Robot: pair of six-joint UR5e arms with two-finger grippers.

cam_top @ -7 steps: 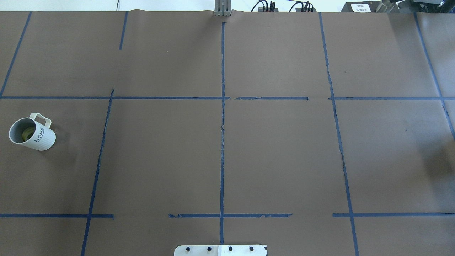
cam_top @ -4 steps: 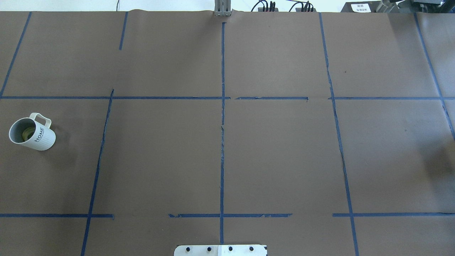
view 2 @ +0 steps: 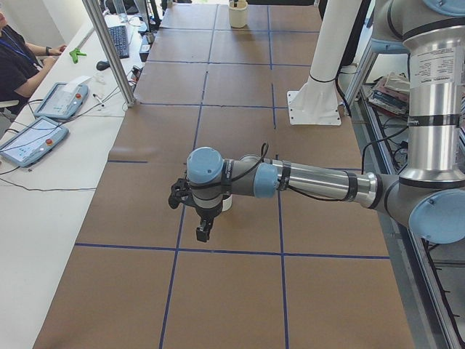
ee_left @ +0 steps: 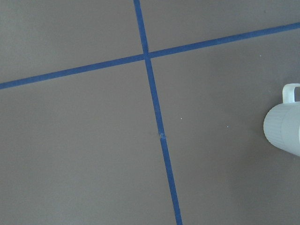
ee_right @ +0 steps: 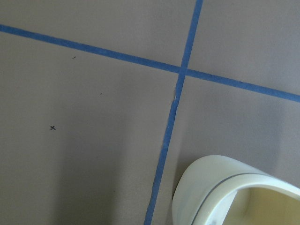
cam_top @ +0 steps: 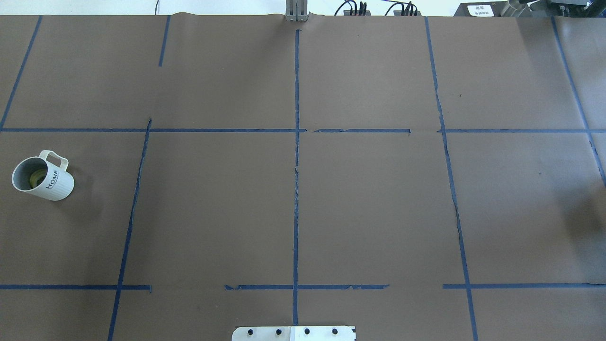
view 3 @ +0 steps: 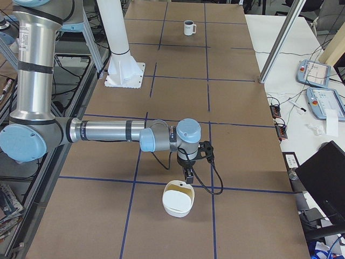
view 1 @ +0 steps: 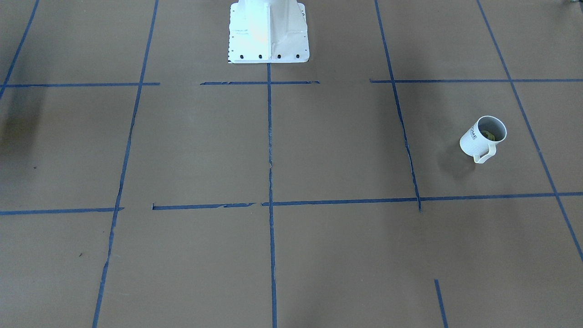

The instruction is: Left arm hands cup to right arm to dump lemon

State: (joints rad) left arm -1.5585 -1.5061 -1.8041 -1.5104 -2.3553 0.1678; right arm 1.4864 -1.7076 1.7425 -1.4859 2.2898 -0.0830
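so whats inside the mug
A small yellow-green lemon lies low inside the mug. The mug's wall covers part of it, so whatever lies beneath cannot be seen.

The white ribbed mug with a loop handle [cam_top: 54,185], standing at the far left of the brown paper table cover [cam_top: 213,203], carries the dark word "HOME" in capitals on its side, running along the wall below the handle. From the front-facing camera only part of that word shows, and it is hard to read. A white label [cam_top: 478,8] on a dark box [cam_top: 460,13] beyond the table's far right edge bears dark characters too small to read. A small dark "x" mark [ee_right: 52,127] stands on the paper in the right wrist view.
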